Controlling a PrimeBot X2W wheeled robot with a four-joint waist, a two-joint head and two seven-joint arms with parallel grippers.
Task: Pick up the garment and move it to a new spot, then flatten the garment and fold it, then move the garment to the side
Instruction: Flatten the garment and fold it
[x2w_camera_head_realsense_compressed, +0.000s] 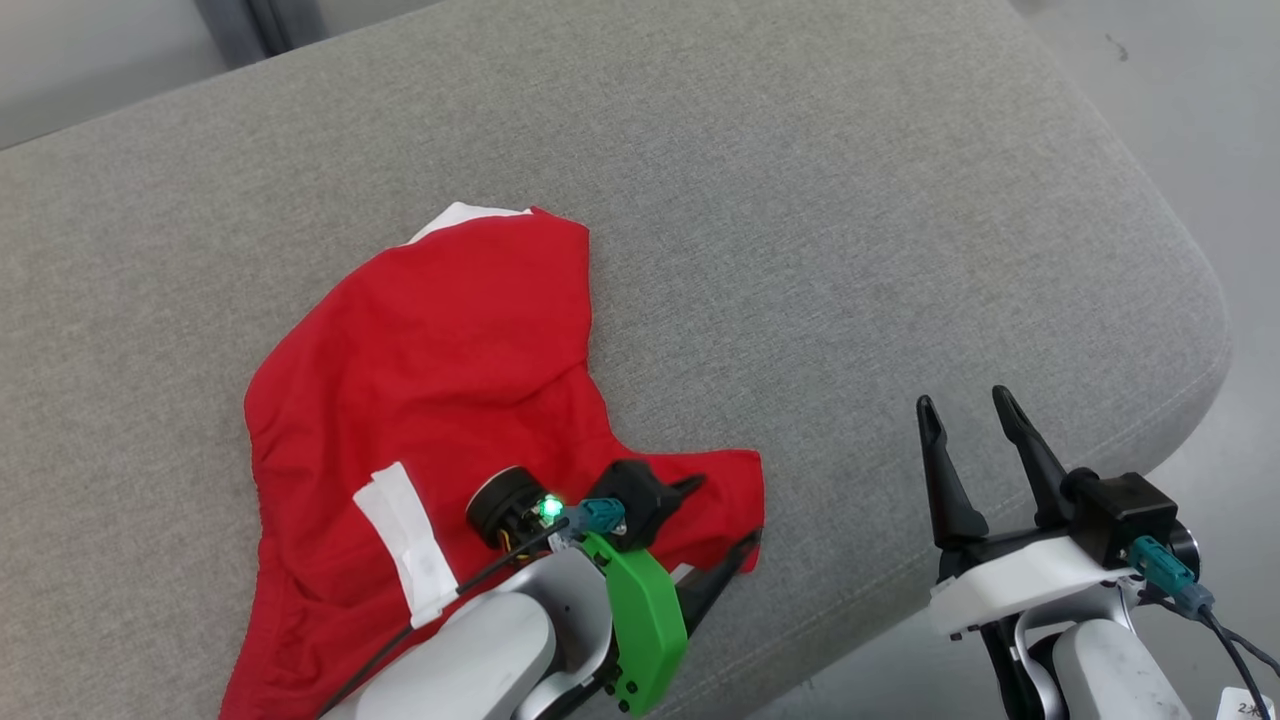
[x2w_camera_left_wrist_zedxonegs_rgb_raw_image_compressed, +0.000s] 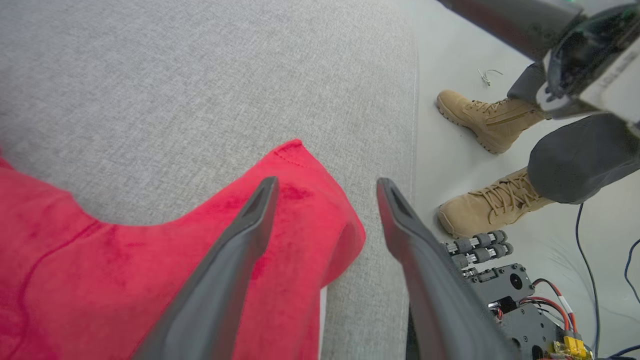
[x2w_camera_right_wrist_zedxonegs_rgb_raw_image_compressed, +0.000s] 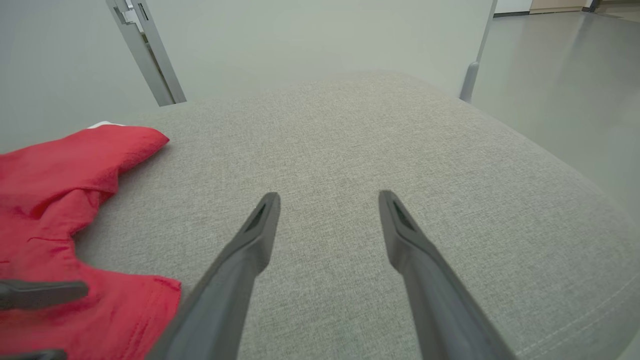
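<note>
A red garment (x2w_camera_head_realsense_compressed: 430, 370) lies crumpled on the grey cushion (x2w_camera_head_realsense_compressed: 800, 200), with a white edge at its far tip. My left gripper (x2w_camera_head_realsense_compressed: 728, 512) hovers open over the garment's near right corner; in the left wrist view the left gripper (x2w_camera_left_wrist_zedxonegs_rgb_raw_image_compressed: 326, 184) straddles that corner of red cloth (x2w_camera_left_wrist_zedxonegs_rgb_raw_image_compressed: 125, 260), one finger above the fabric, the other above bare cushion. My right gripper (x2w_camera_head_realsense_compressed: 964, 400) is open over bare cushion to the right, holding nothing. From the right wrist, the right gripper (x2w_camera_right_wrist_zedxonegs_rgb_raw_image_compressed: 328, 196) has the garment (x2w_camera_right_wrist_zedxonegs_rgb_raw_image_compressed: 55, 165) to its left.
The cushion's rounded front-right edge (x2w_camera_head_realsense_compressed: 1180, 400) drops to pale floor. A person's two tan boots (x2w_camera_left_wrist_zedxonegs_rgb_raw_image_compressed: 480, 120) stand on the floor beside the cushion. The robot's base with wiring (x2w_camera_left_wrist_zedxonegs_rgb_raw_image_compressed: 510, 295) sits below the edge. A metal frame leg (x2w_camera_right_wrist_zedxonegs_rgb_raw_image_compressed: 145, 50) rises behind the cushion.
</note>
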